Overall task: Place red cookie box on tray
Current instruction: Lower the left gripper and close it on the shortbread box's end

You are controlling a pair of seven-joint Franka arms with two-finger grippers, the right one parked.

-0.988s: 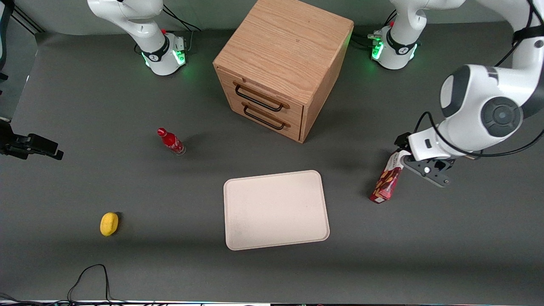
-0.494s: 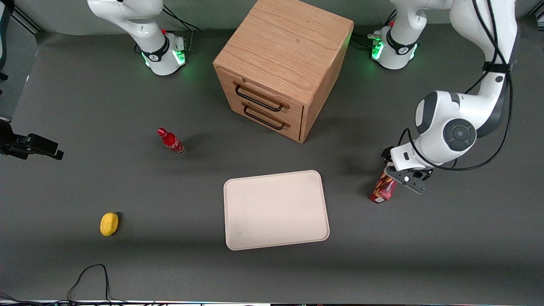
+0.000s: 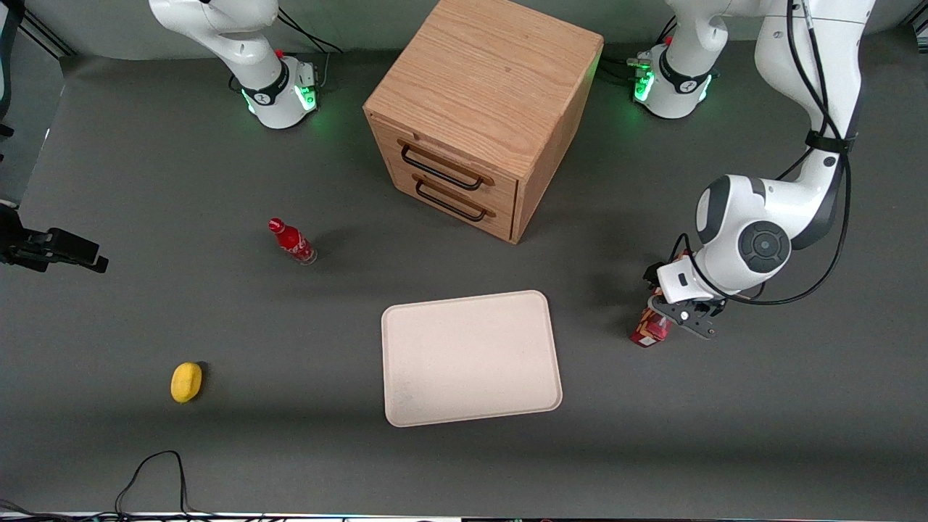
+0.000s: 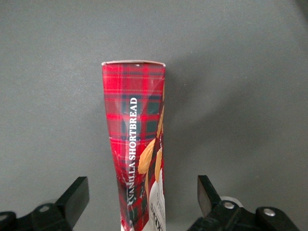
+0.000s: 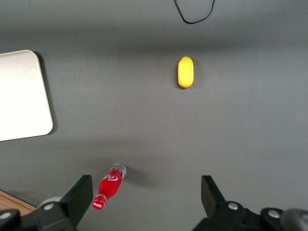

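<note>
**Kid:** What is your gripper doing?

**Me:** My gripper (image 4: 139,202) is down over the box (image 4: 137,144). My two fingers (image 4: 72,197) are spread wide. One is on each side of the box, and there is a gap on both sides. So I am not touching it and I hold nothing.

**Kid:** Where is the box?

**Me:** It stands upright on the gray table (image 3: 145,181), right between my fingers. From the front, my gripper (image 3: 678,313) covers most of the box (image 3: 647,328), and only its bottom end peeks out. It is turned a little.

**Kid:** What does it say?

**Me:** It is red plaid. White letters run down the side: "VANILLA SHORTBREAD". There are tan cookie pictures under the words. There is a white patch near my gripper, but its small print is too tiny for me to read.

**Kid:** Where is the tray?

**Me:** The tray (image 3: 471,359) lies flat, off to the side of my gripper, toward the parked arm's end. The box is not on it.

**Kid:** What else is there?

**Me:** A wooden cabinet (image 3: 478,116) with two drawers, farther from the front camera than my gripper. A little red bottle (image 3: 291,241) and a lemon (image 3: 186,381) are well apart from me, past the tray.
</note>
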